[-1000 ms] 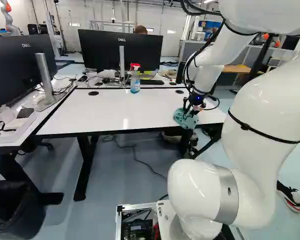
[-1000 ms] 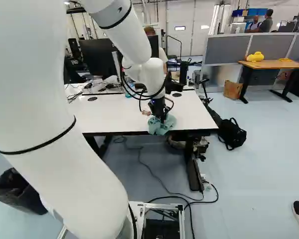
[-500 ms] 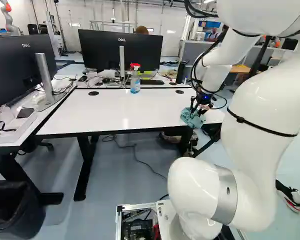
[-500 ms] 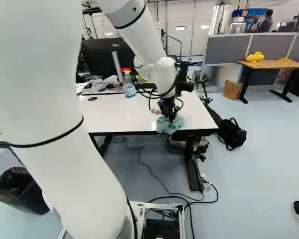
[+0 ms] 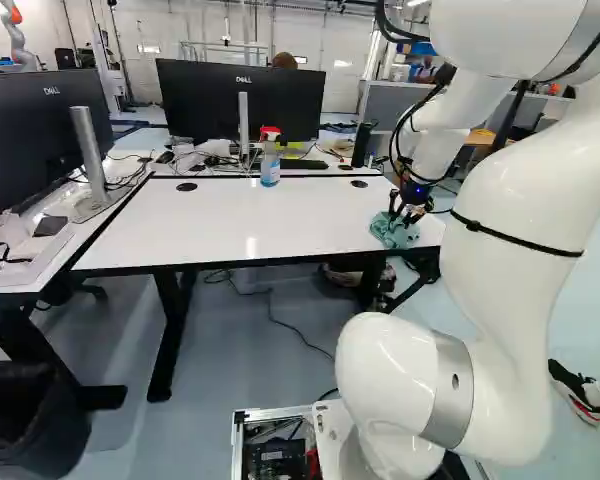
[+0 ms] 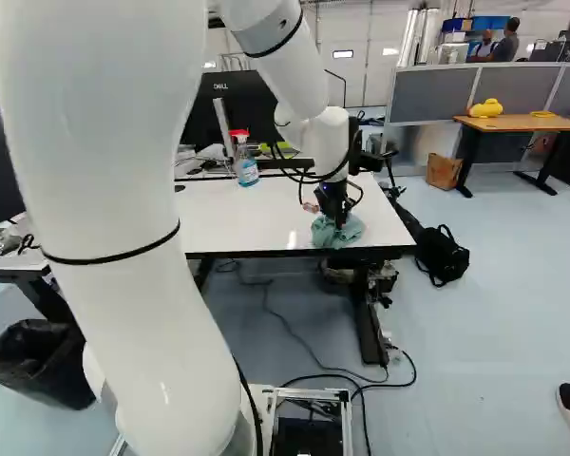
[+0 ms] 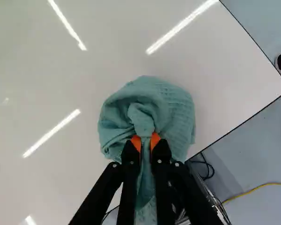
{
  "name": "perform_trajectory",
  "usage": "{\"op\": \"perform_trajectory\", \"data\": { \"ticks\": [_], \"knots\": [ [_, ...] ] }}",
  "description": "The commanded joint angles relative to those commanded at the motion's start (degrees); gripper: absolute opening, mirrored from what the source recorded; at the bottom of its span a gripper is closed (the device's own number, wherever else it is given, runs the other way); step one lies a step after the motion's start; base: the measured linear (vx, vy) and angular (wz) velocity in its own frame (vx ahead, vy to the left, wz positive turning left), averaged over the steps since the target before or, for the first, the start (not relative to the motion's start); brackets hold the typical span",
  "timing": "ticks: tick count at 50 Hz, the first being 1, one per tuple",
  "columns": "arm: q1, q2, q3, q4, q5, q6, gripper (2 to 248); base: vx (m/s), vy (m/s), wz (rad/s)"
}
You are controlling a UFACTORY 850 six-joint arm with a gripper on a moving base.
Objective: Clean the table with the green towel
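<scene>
A: Location of the green towel [image 6: 325,234]?

B: Bunched on top of the white desk [image 5: 230,220], close to its near edge, toward its right-hand corner. Folds are heaped around the grip, and a flatter part is spread beside them. No cloth is hung over the desk's edge.

A: And the fingers [image 6: 339,218]?

B: Lowered to the desk, tips pressed into the cloth. In the wrist view the fingers [image 7: 146,141] are seen drawn nearly together, with only a narrow gap left. A ridge of towel is pinched there, touched from both sides by the orange pads [image 7: 136,142].

A: The arm [image 5: 505,240]?

B: Extended over the desk's near right part, its wrist bent downward.

A: Anything else on the desk?

B: A spray bottle [image 5: 270,168] with a red head is stood at the desk's far edge. Streaks of reflected light are thrown across the desk's top.

A: Around it?

B: Beyond the desk's far edge, a black keyboard [image 5: 302,164] and a large monitor [image 5: 205,95] are placed. On the floor right of the desk, a black bag [image 6: 443,256] is set down.
</scene>
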Motion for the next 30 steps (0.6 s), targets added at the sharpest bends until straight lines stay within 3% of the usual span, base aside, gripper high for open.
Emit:
{"op": "perform_trajectory", "data": {
  "ticks": [15, 30],
  "knots": [
    [2.3, -2.5, -3.1, 0.0, 0.0, 0.0, 42, 0.0, 0.0, 0.0],
    [4.8, -2.2, -2.6, 0.0, 0.0, 0.0, 42, 0.0, 0.0, 0.0]
  ]
}}
